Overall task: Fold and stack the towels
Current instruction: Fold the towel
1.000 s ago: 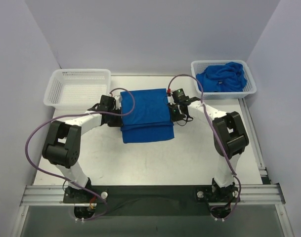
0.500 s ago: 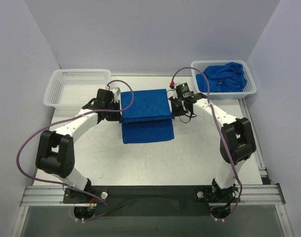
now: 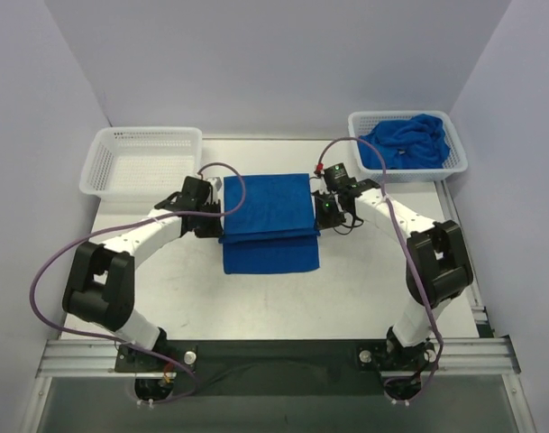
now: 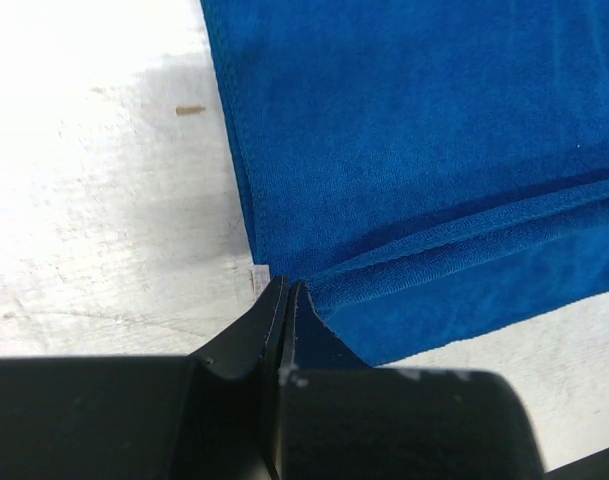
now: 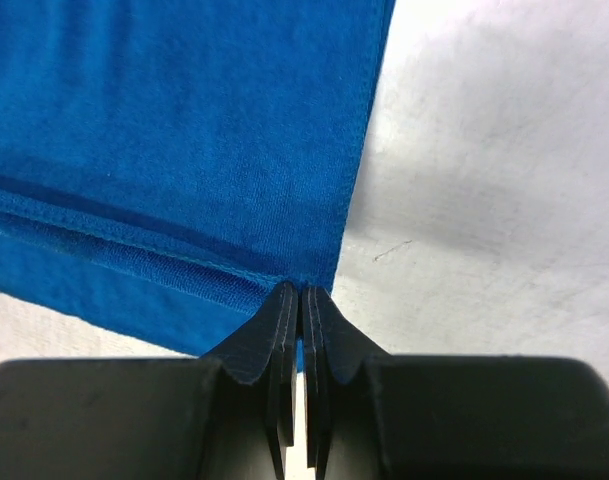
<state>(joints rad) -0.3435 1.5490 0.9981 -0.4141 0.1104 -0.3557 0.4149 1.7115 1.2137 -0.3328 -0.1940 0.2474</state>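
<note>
A blue towel [image 3: 269, 221] lies partly folded in the middle of the table, its top layer drawn forward over the lower layer. My left gripper [image 3: 216, 224] is shut on the towel's left corner, seen close in the left wrist view [image 4: 285, 290]. My right gripper [image 3: 321, 215] is shut on the towel's right corner, seen in the right wrist view [image 5: 300, 293]. The towel fills the upper part of both wrist views [image 4: 424, 150] [image 5: 184, 130]. A strip of the lower layer [image 3: 270, 255] shows nearer the front.
A white basket [image 3: 407, 142] at the back right holds a heap of crumpled blue towels [image 3: 406, 140]. An empty white basket [image 3: 141, 161] stands at the back left. Purple cables loop from both arms over the table.
Both grippers have carried the towel's held edge toward the front over the last half second, after moving it back before that. The top layer now covers more of the lower one.
</note>
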